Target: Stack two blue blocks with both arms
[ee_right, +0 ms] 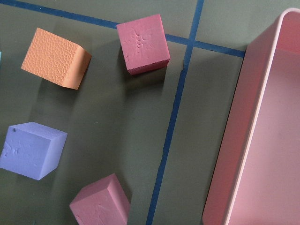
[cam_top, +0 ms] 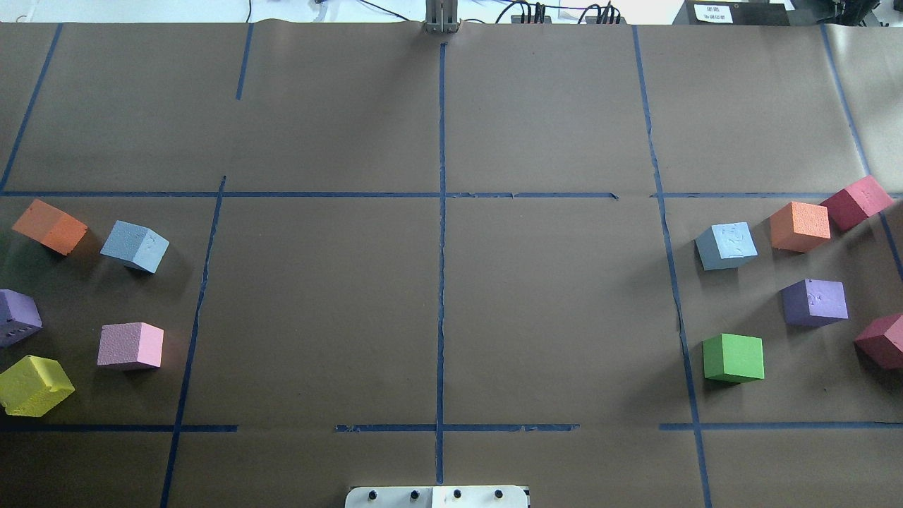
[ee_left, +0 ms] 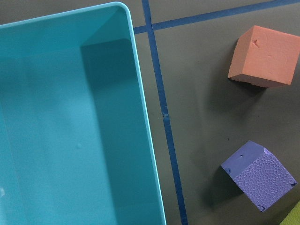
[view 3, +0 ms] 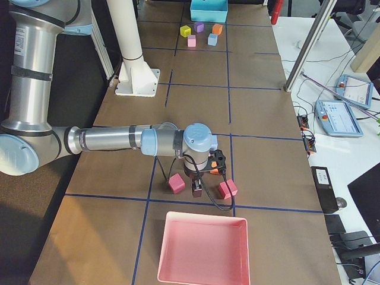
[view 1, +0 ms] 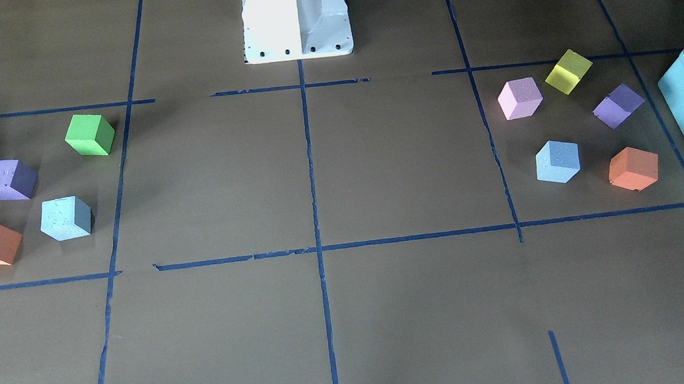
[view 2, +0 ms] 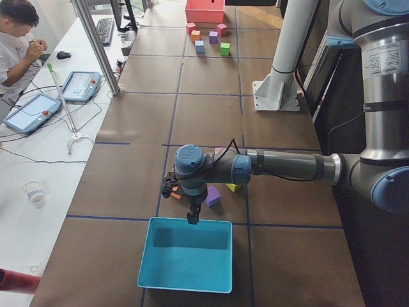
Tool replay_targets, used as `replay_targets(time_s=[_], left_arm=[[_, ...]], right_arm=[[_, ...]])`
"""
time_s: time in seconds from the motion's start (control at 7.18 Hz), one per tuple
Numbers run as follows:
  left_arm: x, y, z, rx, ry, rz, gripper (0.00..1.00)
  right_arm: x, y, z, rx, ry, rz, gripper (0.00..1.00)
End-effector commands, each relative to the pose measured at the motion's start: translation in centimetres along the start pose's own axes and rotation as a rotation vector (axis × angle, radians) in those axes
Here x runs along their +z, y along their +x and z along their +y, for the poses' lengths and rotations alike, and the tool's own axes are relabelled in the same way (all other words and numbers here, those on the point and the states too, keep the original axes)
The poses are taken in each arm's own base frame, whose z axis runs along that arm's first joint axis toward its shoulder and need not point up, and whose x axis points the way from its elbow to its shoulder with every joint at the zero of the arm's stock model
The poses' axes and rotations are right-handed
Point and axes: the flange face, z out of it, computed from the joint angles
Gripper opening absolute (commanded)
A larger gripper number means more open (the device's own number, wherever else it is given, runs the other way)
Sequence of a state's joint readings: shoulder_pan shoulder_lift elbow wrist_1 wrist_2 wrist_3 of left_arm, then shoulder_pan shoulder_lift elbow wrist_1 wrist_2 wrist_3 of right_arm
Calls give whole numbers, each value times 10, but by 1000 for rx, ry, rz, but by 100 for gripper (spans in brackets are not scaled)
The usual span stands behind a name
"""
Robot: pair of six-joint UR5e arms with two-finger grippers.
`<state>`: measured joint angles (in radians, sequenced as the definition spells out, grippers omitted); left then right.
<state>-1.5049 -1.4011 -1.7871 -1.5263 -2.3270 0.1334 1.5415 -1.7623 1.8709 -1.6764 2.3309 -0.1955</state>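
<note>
One blue block (cam_top: 135, 246) lies in the cluster on my left side and also shows in the front view (view 1: 557, 161). The other blue block (cam_top: 726, 245) lies in the cluster on my right side, at the left of the front view (view 1: 66, 218). My left gripper (view 2: 192, 219) shows only in the left side view, pointing down over the far edge of the teal box (view 2: 185, 253). My right gripper (view 3: 197, 191) shows only in the right side view, between two maroon cubes. I cannot tell whether either is open or shut. Neither wrist view shows fingers or a blue block.
Orange (cam_top: 49, 226), purple (cam_top: 17, 317), pink (cam_top: 130, 346) and yellow (cam_top: 34, 384) cubes surround the left block. Orange (cam_top: 799, 226), purple (cam_top: 815, 302), green (cam_top: 734, 358) and maroon (cam_top: 856, 202) cubes surround the right one. A pink tray (view 3: 202, 249) lies at my right end. The white pedestal (view 1: 296, 16) stands at mid-table.
</note>
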Motion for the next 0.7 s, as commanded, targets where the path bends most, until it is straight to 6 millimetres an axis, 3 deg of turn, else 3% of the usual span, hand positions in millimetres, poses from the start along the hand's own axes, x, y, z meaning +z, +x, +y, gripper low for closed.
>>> replay_targets(time_s=[0.0,0.14,0.28,0.42,0.56], left_arm=[[0,0,-3,1,-2,-4,100],[1,0,-2,-1,-4,0,100],[4,-2,-1,-5,-8,0,100],[4,-2,-1,-2,-5,-2,100],[3,-1,-1,-1,-4,-1,100]], right_arm=[[0,-16,-11,-25,0,-6,100],[0,-40,-36,13,2,-32,100],[3,-96,-85,4,2,-40,100],[6,-138,-115,-30,7,-44,100],[15,-171,-128,-93,44,-61,100]])
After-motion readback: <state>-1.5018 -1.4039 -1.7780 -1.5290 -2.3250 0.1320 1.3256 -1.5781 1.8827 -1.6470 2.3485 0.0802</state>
